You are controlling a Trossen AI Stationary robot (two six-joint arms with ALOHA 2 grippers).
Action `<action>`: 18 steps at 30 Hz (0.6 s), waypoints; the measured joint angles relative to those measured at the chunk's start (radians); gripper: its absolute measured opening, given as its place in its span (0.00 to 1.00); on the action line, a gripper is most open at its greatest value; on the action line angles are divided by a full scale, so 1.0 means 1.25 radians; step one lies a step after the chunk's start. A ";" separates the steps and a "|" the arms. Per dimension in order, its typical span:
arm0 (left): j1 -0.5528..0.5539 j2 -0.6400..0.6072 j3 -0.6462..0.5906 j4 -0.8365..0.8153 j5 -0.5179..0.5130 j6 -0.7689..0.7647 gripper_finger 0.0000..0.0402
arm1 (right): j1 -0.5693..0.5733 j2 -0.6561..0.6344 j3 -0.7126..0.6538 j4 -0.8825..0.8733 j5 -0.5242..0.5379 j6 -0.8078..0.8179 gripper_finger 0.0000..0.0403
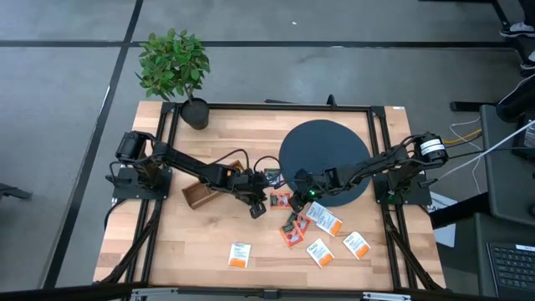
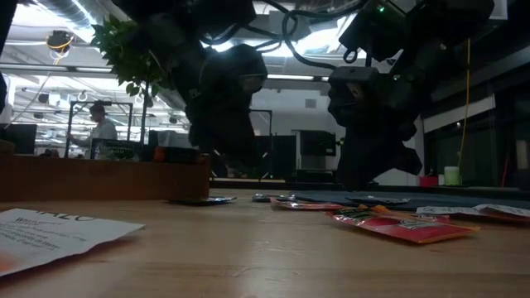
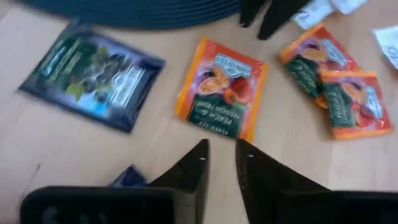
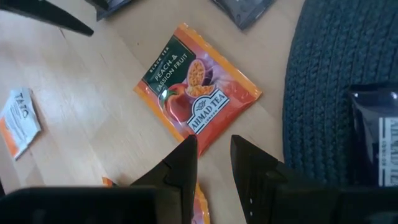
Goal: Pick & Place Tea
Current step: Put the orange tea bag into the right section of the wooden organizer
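**Ana:** Right wrist view gives the clearest print: a red-orange sachet (image 4: 198, 88) lies flat on the tabletop (image 4: 87, 118), reading "Black Tea", "Peach & Passion Fruit" and "Ahmad Tea". The right claw (image 4: 214, 152) hangs just above its edge, jaws a narrow gap apart with nothing between them.

**Ben:** And the left claw (image 3: 222, 155)?

**Ana:** Same stance, slightly parted and empty, over bare wood just short of another peach sachet (image 3: 221, 88). A dark blue-black sachet (image 3: 93, 73) lies beside that one; its label is too blurred to read. Two more red-orange sachets (image 3: 333, 78) overlap farther off.

**Ben:** Where is the rest of the tea?

**Ana:** From above, white sachets with orange bands (image 1: 240, 254) are scattered along the tabletop's near edge. One shows "TAZO" in the right wrist view. A dark packet rests on the dark round mat (image 1: 326, 159). The wooden box (image 1: 201, 194) sits under the left arm, a potted plant (image 1: 174, 67) at the far corner.
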 joint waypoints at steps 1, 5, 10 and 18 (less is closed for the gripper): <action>0.000 0.006 0.000 0.009 0.000 0.024 0.18 | 0.000 0.000 0.000 0.000 0.000 -0.003 0.25; -0.005 0.038 0.001 0.042 0.003 0.152 0.18 | 0.000 0.000 0.000 0.001 0.000 -0.020 0.25; -0.012 0.086 0.020 0.029 -0.005 0.207 0.18 | 0.000 0.000 0.000 0.002 0.000 -0.020 0.25; -0.009 0.117 0.044 0.015 -0.024 0.196 0.18 | 0.000 0.014 0.001 0.007 0.000 0.020 0.25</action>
